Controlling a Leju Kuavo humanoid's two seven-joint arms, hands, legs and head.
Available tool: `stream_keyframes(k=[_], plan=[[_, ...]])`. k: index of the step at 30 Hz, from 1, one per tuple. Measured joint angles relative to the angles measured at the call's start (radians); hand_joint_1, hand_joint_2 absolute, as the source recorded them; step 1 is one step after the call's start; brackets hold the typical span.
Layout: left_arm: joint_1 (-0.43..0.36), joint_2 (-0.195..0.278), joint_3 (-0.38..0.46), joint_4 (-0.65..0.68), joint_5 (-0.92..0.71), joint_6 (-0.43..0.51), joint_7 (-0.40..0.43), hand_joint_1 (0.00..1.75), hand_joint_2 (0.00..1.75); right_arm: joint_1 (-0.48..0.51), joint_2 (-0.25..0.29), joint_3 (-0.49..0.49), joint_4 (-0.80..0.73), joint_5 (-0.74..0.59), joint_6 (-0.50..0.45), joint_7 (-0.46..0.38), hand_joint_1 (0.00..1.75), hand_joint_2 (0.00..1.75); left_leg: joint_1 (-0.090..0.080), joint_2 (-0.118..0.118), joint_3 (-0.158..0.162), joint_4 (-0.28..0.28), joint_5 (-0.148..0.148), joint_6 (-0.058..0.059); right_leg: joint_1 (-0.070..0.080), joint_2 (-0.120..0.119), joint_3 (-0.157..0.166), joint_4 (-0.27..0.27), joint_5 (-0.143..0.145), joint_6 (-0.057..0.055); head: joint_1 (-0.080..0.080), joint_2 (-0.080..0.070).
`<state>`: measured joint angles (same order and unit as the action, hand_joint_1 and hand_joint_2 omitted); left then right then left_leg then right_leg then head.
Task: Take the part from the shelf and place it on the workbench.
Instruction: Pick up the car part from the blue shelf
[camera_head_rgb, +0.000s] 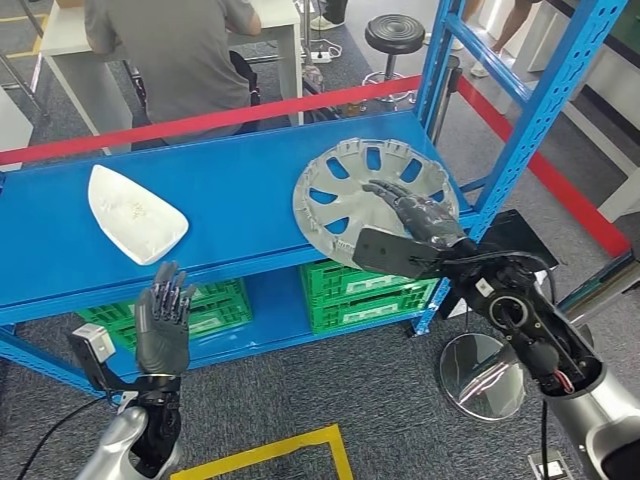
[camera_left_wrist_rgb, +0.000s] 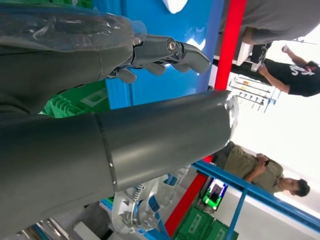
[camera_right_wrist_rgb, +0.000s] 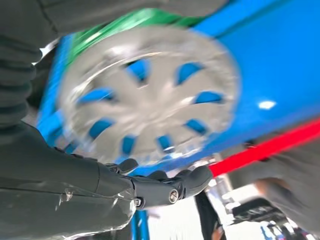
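Note:
A silver hubcap (camera_head_rgb: 340, 195) lies on the blue shelf (camera_head_rgb: 241, 200) at its right end, its rim slightly past the front edge. My right hand (camera_head_rgb: 411, 215) reaches over it, fingers stretched flat across its top face. The right wrist view shows the hubcap (camera_right_wrist_rgb: 151, 95) blurred, beyond the straight fingers (camera_right_wrist_rgb: 166, 185), with the thumb well apart from them. A white curved part (camera_head_rgb: 134, 215) lies on the shelf's left half. My left hand (camera_head_rgb: 161, 320) is raised in front of the shelf edge below that part, fingers (camera_left_wrist_rgb: 166, 50) spread and holding nothing.
Green crates (camera_head_rgb: 370, 290) sit on the lower shelf. A blue upright (camera_head_rgb: 543, 110) rises at the right. Red tape (camera_head_rgb: 226, 118) runs behind the shelf, with a seated person (camera_head_rgb: 173, 50) and a black stool (camera_head_rgb: 394, 35) beyond. A shiny round disc (camera_head_rgb: 483, 375) lies on the floor.

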<state>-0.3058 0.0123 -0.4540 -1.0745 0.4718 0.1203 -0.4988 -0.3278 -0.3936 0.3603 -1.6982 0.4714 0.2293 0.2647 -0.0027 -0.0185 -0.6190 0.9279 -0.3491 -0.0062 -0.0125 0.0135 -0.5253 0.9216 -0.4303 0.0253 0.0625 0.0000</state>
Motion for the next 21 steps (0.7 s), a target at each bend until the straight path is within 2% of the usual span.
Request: stream_keyframes(k=[4, 8, 14, 21], plan=[[0.009, 0.003, 0.013, -0.006, 0.0, -0.009, -0.002, 0.0, 0.0, -0.013, -0.059, -0.004, -0.027, 0.084, 0.156, 0.044, 0.0, 1.75, 0.0, 0.0, 0.002, -0.002, 0.0, 0.0, 0.0, 0.0, 0.001, 0.0, 0.0, 0.0, 0.0, 0.0], [0.012, 0.004, 0.025, -0.008, -0.003, -0.017, -0.004, 0.0, 0.0, -0.022, -0.099, -0.003, -0.032, 0.11, 0.243, 0.058, 0.0, 1.75, 0.0, 0.0, 0.003, -0.003, 0.0, 0.0, 0.0, 0.0, 0.002, 0.0, 0.0, 0.0, 0.0, 0.0], [0.012, 0.003, 0.038, -0.008, -0.011, -0.028, -0.005, 0.0, 0.0, -0.029, -0.134, 0.019, 0.0, 0.128, 0.268, 0.026, 0.0, 1.75, 0.0, 0.0, 0.003, -0.004, 0.0, 0.0, 0.0, 0.0, 0.002, 0.0, 0.0, 0.0, -0.001, 0.0], [0.008, -0.003, 0.047, -0.008, -0.015, -0.039, -0.006, 0.0, 0.0, -0.048, -0.145, 0.059, 0.113, 0.179, 0.257, -0.042, 0.0, 1.75, 0.0, 0.0, 0.004, -0.005, 0.0, 0.0, 0.0, 0.0, 0.001, 0.0, 0.0, 0.0, -0.001, 0.0]])
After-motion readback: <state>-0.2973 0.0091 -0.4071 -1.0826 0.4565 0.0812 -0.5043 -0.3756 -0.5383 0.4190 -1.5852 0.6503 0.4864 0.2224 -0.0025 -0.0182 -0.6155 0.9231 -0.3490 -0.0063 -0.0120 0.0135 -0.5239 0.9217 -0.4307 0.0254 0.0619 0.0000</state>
